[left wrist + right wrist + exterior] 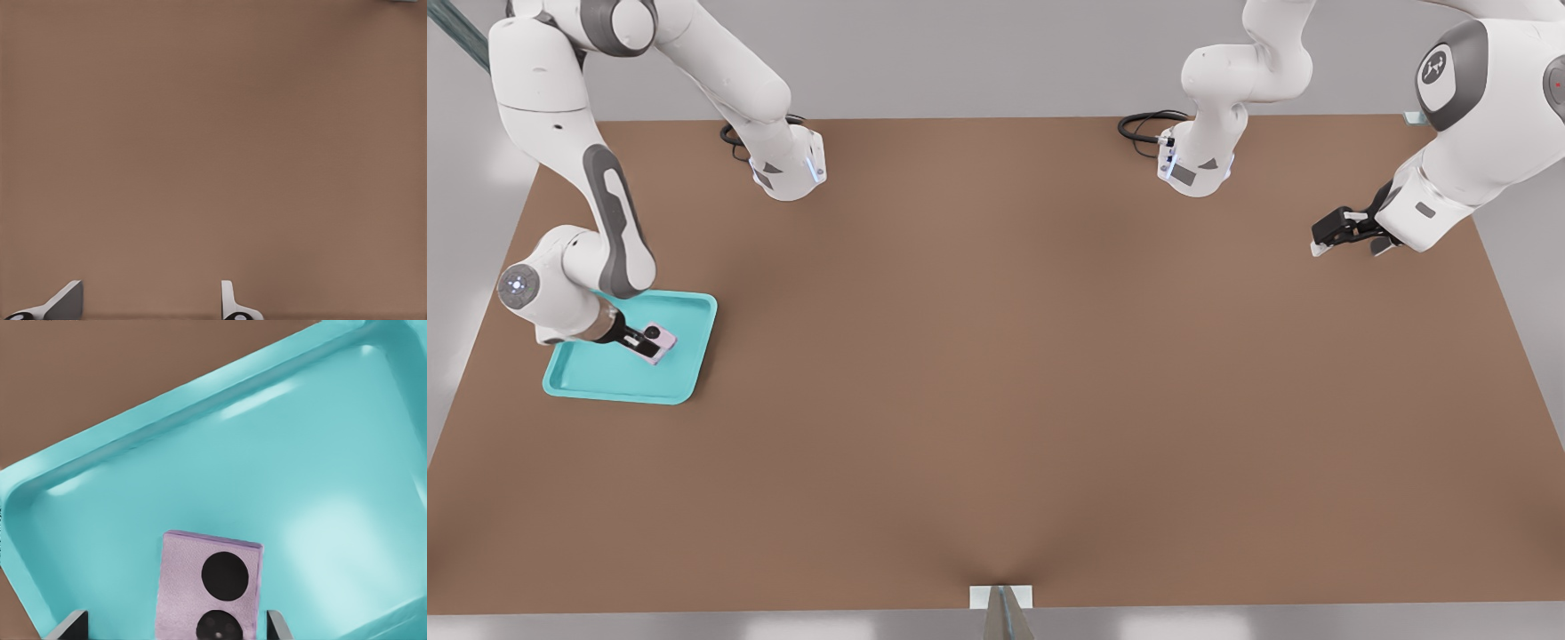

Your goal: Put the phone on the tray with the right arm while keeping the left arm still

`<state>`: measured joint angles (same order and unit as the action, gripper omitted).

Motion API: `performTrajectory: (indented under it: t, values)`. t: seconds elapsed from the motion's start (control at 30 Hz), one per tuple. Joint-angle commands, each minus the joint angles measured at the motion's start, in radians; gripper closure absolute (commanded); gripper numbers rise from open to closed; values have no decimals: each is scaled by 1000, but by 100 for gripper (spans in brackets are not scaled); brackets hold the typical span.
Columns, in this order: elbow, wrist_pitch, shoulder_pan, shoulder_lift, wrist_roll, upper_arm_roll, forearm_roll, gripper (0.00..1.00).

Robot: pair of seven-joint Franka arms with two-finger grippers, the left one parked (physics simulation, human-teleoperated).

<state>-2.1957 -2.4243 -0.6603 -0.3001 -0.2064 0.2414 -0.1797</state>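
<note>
The turquoise tray (618, 391) lies on the brown table at the front view's left. The pale pink phone (658, 343) rests inside it, lenses up, toward the tray's side nearer the table's middle. My right arm's gripper (643, 340) reaches low over the tray and is open, its fingers either side of the phone. In the right wrist view the phone (210, 587) lies flat on the tray's floor (300, 453) between the gripper (177, 625). One fingertip (75, 625) stands well clear of the phone, the other (277, 627) is close beside its edge.
The parked arm's gripper (1343, 233) hangs over the table's far right in the front view. Two arm bases (787, 169) (1196, 164) with black cables stand along the back edge. The left wrist view shows only brown tabletop (213, 133).
</note>
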Motion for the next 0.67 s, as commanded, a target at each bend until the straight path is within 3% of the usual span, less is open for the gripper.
performTrajectory:
  t: [0.0,0.07,0.13,0.2,0.23,0.27,0.3,0.37,0.43,0.63]
  values:
    - [36,10,1,10,570,13,0,0]
    - [196,181,1,59,561,97,3,0]
    - [509,490,37,55,438,248,6,0]
    - [608,586,36,77,371,377,15,0]
    - [611,651,227,156,299,218,38,0]
    - [636,724,579,222,196,-102,60,0]
    - [738,850,775,211,179,-287,127,0]
    - [806,873,768,165,189,-287,123,0]
    - [807,875,711,170,191,-231,129,0]
    - [794,890,702,176,222,-226,128,0]
